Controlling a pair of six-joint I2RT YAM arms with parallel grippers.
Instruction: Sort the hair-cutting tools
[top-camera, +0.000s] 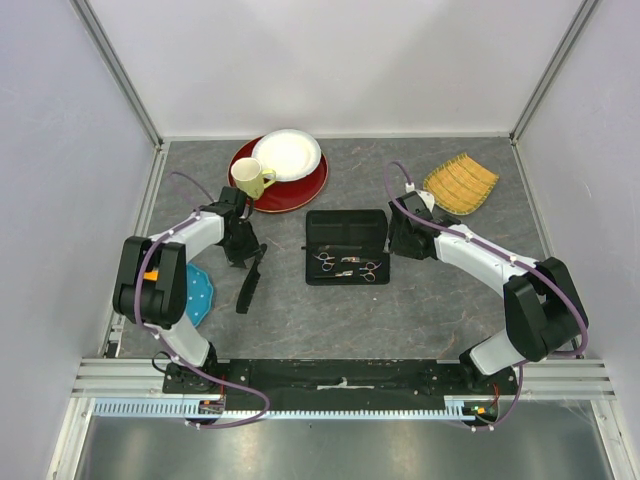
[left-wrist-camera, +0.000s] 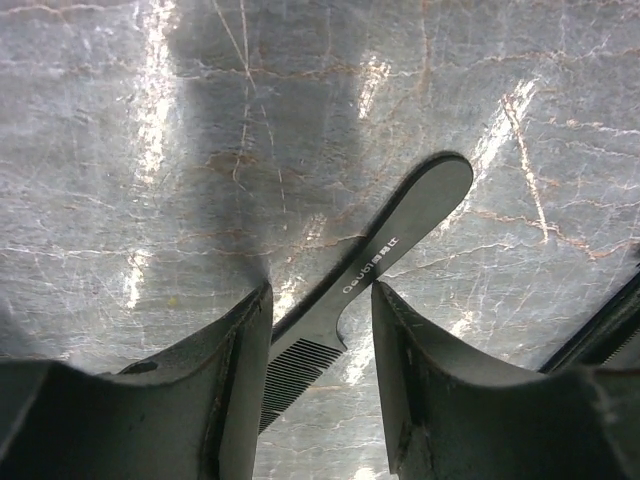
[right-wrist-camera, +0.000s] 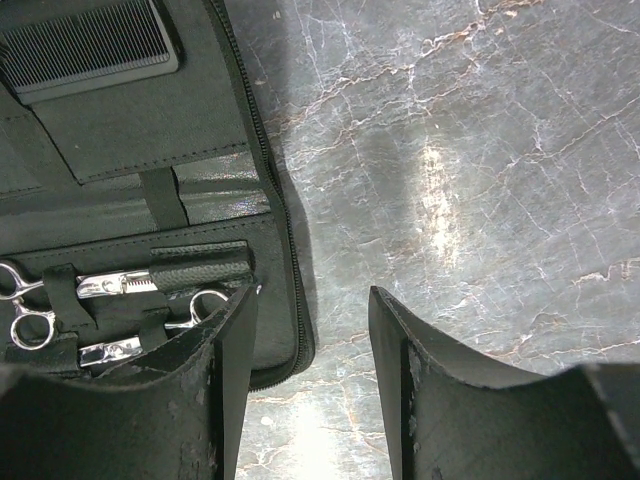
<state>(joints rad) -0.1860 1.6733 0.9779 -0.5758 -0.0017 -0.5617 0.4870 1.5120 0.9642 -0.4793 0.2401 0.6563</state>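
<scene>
Straddling the handled comb (left-wrist-camera: 395, 250) left of the case (top-camera: 345, 245), our left gripper (left-wrist-camera: 320, 330) sits spread; the right gripper (right-wrist-camera: 312, 340) gapes empty. Pinching that flat handle could skid it away.

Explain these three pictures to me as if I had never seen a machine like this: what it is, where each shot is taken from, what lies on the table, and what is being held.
These are two white robot arms bolted to the near edge of a grey stone-patterned table. The wide picture looks down from above. The other two come from cameras on each wrist, looking out past the dark fingers.

On the table lie an open black zip case holding silver ring-handled scissors, a red plate with a white plate and a yellow mug, a woven yellow tray and a blue dish.

The left pincer straddles a slim black handled comb lying flat, open, not gripping. The right pincer hangs open beside the case, empty.
</scene>
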